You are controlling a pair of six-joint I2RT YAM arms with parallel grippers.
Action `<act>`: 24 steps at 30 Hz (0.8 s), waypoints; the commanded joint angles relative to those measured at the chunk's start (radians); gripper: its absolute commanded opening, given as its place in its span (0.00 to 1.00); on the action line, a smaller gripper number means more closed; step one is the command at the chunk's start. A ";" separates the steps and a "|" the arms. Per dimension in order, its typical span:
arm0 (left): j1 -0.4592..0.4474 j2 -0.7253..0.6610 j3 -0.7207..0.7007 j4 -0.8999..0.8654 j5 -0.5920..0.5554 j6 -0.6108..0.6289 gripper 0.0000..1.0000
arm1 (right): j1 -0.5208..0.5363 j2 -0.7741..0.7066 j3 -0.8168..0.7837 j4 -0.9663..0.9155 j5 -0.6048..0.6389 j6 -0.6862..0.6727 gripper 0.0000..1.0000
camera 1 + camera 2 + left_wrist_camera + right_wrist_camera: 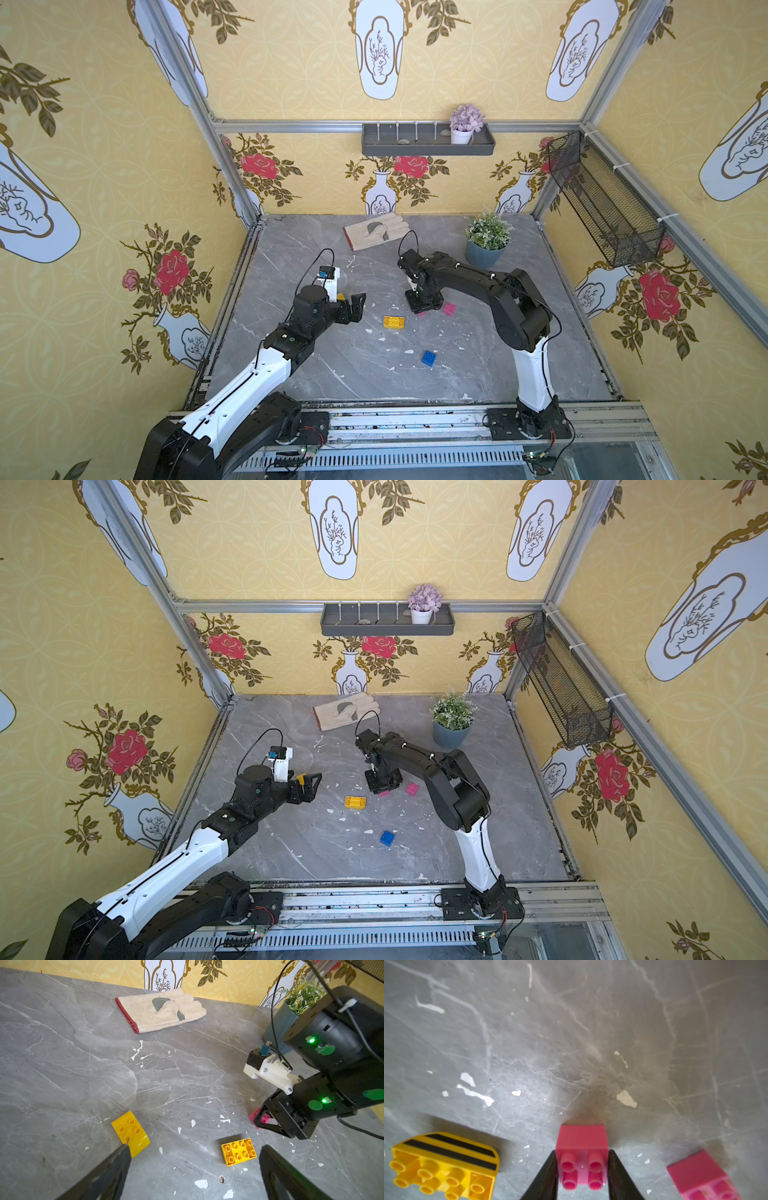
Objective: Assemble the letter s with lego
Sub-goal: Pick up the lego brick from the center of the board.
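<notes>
Right hand [582, 1152] is down low on the table [332, 374], and its two black fingers [548, 1172] are pinched in on a pink brick [582, 1138]. One finger presses each side, and the studs face the wrist camera. That brick sits on the gray marble near the middle of the table.

Just to its right lies a second pink brick [449, 308], clear of the hand. On the other side a striped yellow brick [393, 322] lies studs up, on its own, with black bands along one long side. A blue brick [429, 358] lies nearer the arms' bases, well apart from the rest.

Over to the left hand [194, 1147]: spread wide, nothing in it, held above the table left of center. One of its fingertips sits right at the edge of a rounded yellow brick [131, 1133] showing four studs. Whether they touch cannot be told.

So that makes five bricks, all loose on the table, none joined to another. At the back edge a work glove [376, 235] lies flat, and a potted plant [486, 245] stands near the back right corner.
</notes>
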 commanded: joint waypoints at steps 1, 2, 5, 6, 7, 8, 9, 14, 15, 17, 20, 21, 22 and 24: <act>0.001 -0.006 -0.008 0.003 -0.004 -0.006 0.99 | 0.000 -0.001 0.000 0.010 0.011 0.003 0.39; 0.000 -0.009 -0.009 0.003 -0.006 -0.009 0.99 | 0.000 0.001 -0.001 0.011 0.011 0.003 0.39; 0.001 -0.016 -0.014 0.002 -0.009 -0.013 0.99 | 0.002 0.001 0.000 0.013 0.015 0.005 0.35; 0.001 -0.018 -0.015 0.002 -0.009 -0.014 0.99 | 0.002 -0.002 0.000 0.014 0.017 0.006 0.34; 0.001 -0.019 -0.017 0.002 -0.009 -0.016 0.99 | 0.002 -0.005 -0.002 0.014 0.018 0.006 0.32; 0.001 -0.022 -0.019 0.004 -0.011 -0.017 0.99 | 0.002 -0.008 0.000 0.012 0.021 0.004 0.30; 0.001 -0.022 -0.019 0.005 -0.009 -0.017 0.99 | 0.002 -0.011 0.001 0.009 0.025 0.004 0.30; 0.000 -0.016 -0.013 0.002 -0.006 -0.016 0.99 | 0.023 -0.044 0.034 -0.016 0.018 -0.045 0.28; 0.001 -0.014 -0.012 0.002 -0.002 -0.018 0.99 | 0.033 -0.053 0.041 -0.015 0.010 -0.067 0.29; 0.001 -0.012 -0.007 -0.005 0.008 -0.019 0.99 | 0.067 -0.073 0.053 -0.014 0.005 -0.137 0.31; 0.000 -0.026 -0.007 0.001 0.024 -0.015 0.99 | 0.118 -0.084 0.047 -0.004 -0.019 -0.285 0.32; 0.000 -0.033 -0.009 0.004 0.027 -0.015 0.99 | 0.133 -0.081 0.044 -0.005 -0.018 -0.335 0.28; 0.000 -0.044 -0.013 0.007 0.026 -0.013 0.99 | 0.152 -0.080 0.038 -0.005 -0.014 -0.397 0.25; 0.001 -0.061 -0.019 0.008 0.019 -0.011 0.99 | 0.175 -0.079 0.027 -0.004 -0.009 -0.493 0.19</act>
